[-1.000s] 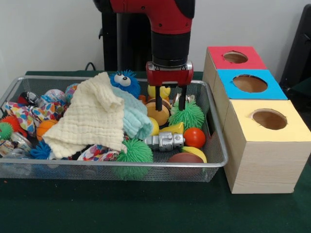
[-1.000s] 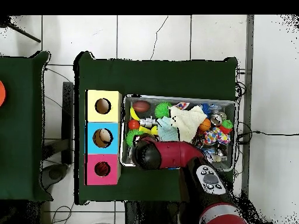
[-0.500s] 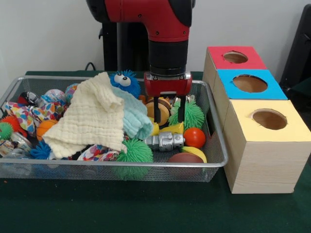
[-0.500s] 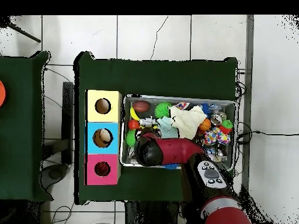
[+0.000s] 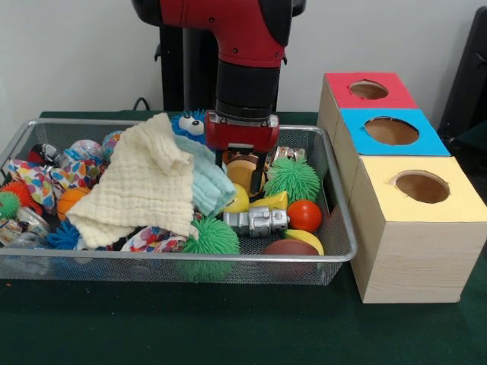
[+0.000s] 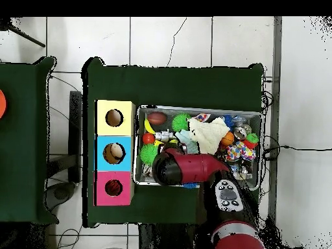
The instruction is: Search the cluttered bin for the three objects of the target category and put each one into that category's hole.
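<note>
A wire mesh bin (image 5: 190,257) holds a heap of toys. My red gripper (image 5: 240,182) reaches down into its right half, open, with its fingers (image 5: 259,176) either side of a tan toy burger (image 5: 245,172). One finger is hidden behind a light blue cloth (image 5: 209,184). Beside the burger lie a green spiky ball (image 5: 294,179), a silver robot toy (image 5: 257,222), a red ball (image 5: 304,215) and a yellow banana (image 5: 274,200). In the overhead view the arm (image 6: 188,168) covers the gripper and the burger. Three boxes with holes stand beside the bin: red (image 5: 367,90), blue (image 5: 392,131), yellow (image 5: 421,186).
A cream cloth (image 5: 141,182) covers the bin's middle, with a blue fuzzy monster (image 5: 194,125) behind it. Another green spiky ball (image 5: 213,237) and a brown football (image 5: 289,247) lie at the front rim. Small toys crowd the left end. Overhead, the boxes (image 6: 115,153) line the bin's (image 6: 194,109) left side.
The gripper has shifted left and lowered, from over the green spiky ball to around the toy burger. Its fingers stay spread. The toys have not visibly moved.
</note>
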You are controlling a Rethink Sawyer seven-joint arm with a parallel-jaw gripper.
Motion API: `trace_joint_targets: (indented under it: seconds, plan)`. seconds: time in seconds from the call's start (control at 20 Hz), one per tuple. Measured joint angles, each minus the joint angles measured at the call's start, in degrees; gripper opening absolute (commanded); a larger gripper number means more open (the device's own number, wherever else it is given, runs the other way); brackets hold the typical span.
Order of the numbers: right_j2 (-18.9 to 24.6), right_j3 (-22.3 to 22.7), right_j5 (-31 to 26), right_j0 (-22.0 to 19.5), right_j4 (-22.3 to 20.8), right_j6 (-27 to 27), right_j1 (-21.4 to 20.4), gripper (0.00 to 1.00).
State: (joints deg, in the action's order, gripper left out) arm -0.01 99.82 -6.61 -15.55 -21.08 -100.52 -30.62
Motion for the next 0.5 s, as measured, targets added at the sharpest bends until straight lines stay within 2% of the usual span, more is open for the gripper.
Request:
trace_joint_targets:
  seconds: [0.5]
  plan:
    - [-5.93, -2.15, -0.06, 2.12, 0.01, 0.0, -0.43, 1.0]
